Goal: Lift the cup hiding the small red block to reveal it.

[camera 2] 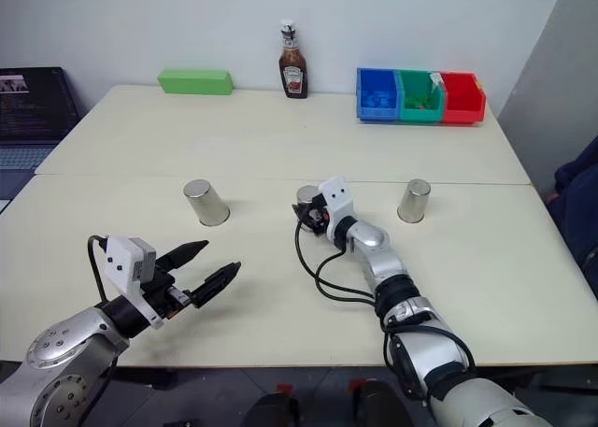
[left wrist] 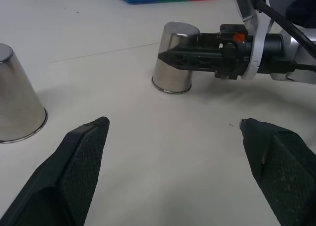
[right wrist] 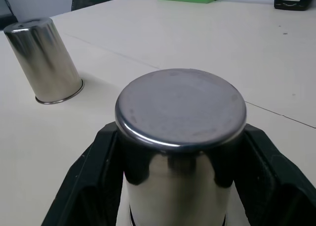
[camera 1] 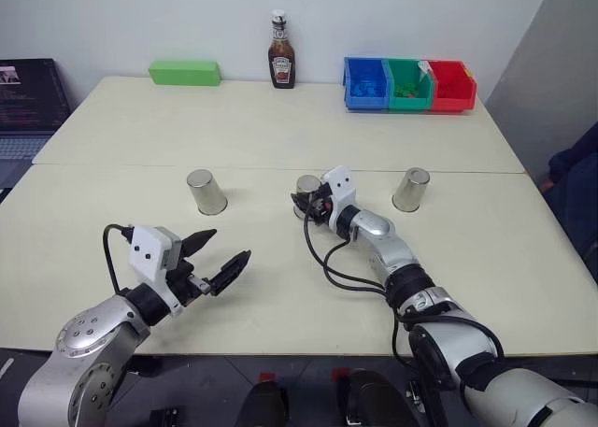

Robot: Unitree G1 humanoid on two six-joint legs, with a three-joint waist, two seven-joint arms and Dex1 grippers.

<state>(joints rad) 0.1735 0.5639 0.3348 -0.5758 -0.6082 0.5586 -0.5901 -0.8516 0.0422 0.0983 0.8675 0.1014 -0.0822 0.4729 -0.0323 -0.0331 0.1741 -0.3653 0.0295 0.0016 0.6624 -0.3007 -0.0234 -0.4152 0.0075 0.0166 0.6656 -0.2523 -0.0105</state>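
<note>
Three shiny silver cups stand upside down in a row across the table. My right gripper (camera 1: pixel 303 201) is shut on the middle cup (right wrist: pixel 180 117), one black finger (right wrist: pixel 94 176) pressed to each side of it. The left cup (camera 1: pixel 206 192) and the right cup (camera 1: pixel 411 190) stand free. That middle cup (left wrist: pixel 174 63) rests on the table with its rim down. My left gripper (camera 1: pixel 230 244) hovers open over the near left part of the table, pointing toward the middle cup, nothing between its fingers (left wrist: pixel 79 157). The small red block is hidden.
At the table's far edge stand a green box (camera 1: pixel 184 72), a brown sauce bottle (camera 1: pixel 281 63) and three joined bins: blue (camera 1: pixel 365 83), green (camera 1: pixel 409 86) and red (camera 1: pixel 452 86). A laptop (camera 1: pixel 28 95) sits beyond the left edge. A seam (camera 1: pixel 140 164) crosses the tabletop behind the cups.
</note>
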